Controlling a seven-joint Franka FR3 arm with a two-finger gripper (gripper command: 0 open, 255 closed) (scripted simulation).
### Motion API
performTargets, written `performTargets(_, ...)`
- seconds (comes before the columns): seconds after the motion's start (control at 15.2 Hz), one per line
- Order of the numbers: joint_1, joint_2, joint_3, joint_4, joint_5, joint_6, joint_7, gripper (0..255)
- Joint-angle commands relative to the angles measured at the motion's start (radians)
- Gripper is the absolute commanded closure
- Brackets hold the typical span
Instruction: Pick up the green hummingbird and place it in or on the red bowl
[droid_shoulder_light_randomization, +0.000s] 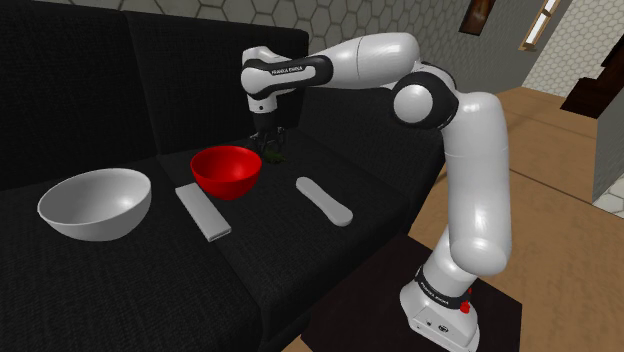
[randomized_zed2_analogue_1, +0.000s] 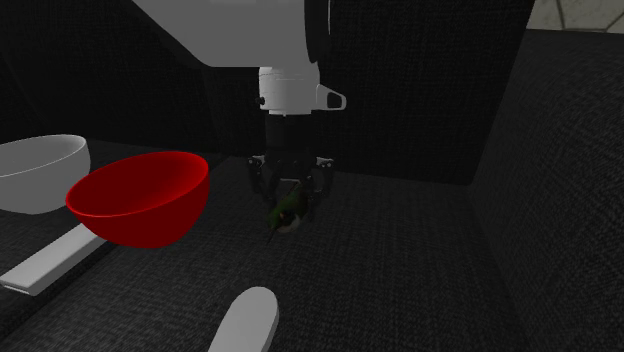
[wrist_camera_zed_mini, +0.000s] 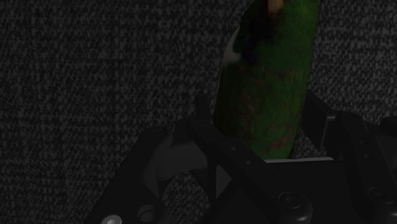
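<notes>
Green and mottled, the hummingbird sat between the two black fingers of the gripper. The claw was drawn in narrow and clasped the bird on both sides. In the wrist view its green body ran out from between the fingers over the dark woven cloth. In the second exterior view the bird was tilted, its beak pointing down towards that view's left. I could not tell whether it cleared the cushion.

The bird and the claw were just beside the red bowl, on the shoulder view's right of it, and not over its rim. The red bowl stood upright on the seat of a black sofa. A larger pale grey bowl stood well apart from it, towards the shoulder view's left. A flat white rectangular block lay on the seat between the two bowls, nearer the seat's front edge. A white round-ended bar lay on the other side of the red bowl, near the white arm. The arm rose from its stand, which was set on a wooden floor.
</notes>
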Motion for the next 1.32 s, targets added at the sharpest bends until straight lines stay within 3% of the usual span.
performTargets(0.0, 0.0, 0.0, 0.0, 0.0, 0.0, 0.0, 0.0, 255)
performTargets(1.25, 0.001, -0.004, 0.0, 0.237, 0.0, -0.24, -0.001, 255)
